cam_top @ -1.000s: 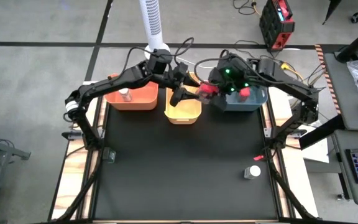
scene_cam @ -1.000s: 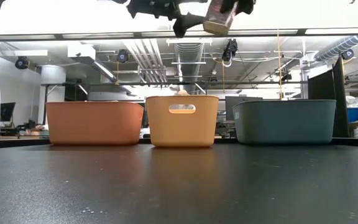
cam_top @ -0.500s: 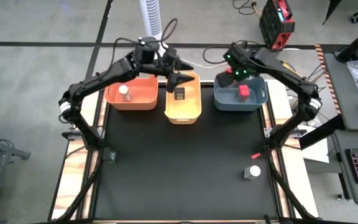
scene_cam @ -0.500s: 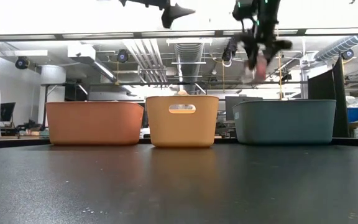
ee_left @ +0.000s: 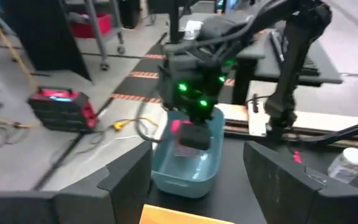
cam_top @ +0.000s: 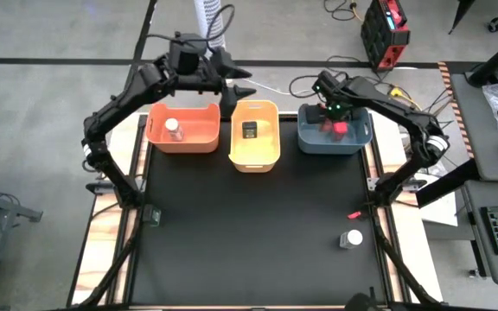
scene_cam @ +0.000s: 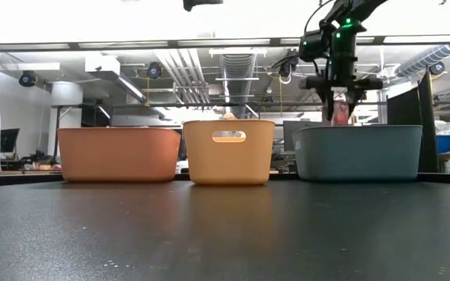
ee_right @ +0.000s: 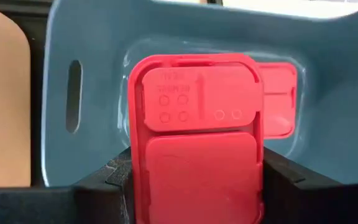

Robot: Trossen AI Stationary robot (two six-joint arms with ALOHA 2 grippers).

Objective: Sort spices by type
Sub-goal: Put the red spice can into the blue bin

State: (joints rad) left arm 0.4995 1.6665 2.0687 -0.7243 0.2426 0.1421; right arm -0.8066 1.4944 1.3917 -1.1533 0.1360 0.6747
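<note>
My right gripper (cam_top: 333,115) hangs over the blue bin (cam_top: 308,138), shut on a red boxy spice container (ee_right: 194,155). A second red box (ee_right: 279,99) lies on the bin's floor. A black box (cam_top: 250,130) lies in the yellow bin (cam_top: 255,160), and a white-capped jar (cam_top: 174,130) stands in the orange bin (cam_top: 180,145). Another clear jar (cam_top: 353,238) stands on the black table near its right edge. My left gripper (cam_top: 236,89) is raised beyond the yellow bin's far rim, open and with nothing between its fingers (ee_left: 132,180). My right gripper pinches the red container by its two long sides (ee_right: 135,186) between the two fingers (ee_right: 278,183). The fingers come steeply from above. The container's lidded face turns up toward the wrist. It hangs clear of the blue bin's floor, at about rim height (scene_cam: 341,109).
The three bins stand in a row along the table's far edge. A thin red stick (cam_top: 354,214) lies near the loose jar at the right. The black table top (cam_top: 249,233) in front of the bins is open room.
My right gripper has carried the red container from high between the yellow and blue bins toward the right and down over the blue bin, rolling its wrist. My left gripper has risen higher from above the yellow bin and drawn back toward the far edge; the black box now shows in that bin.
</note>
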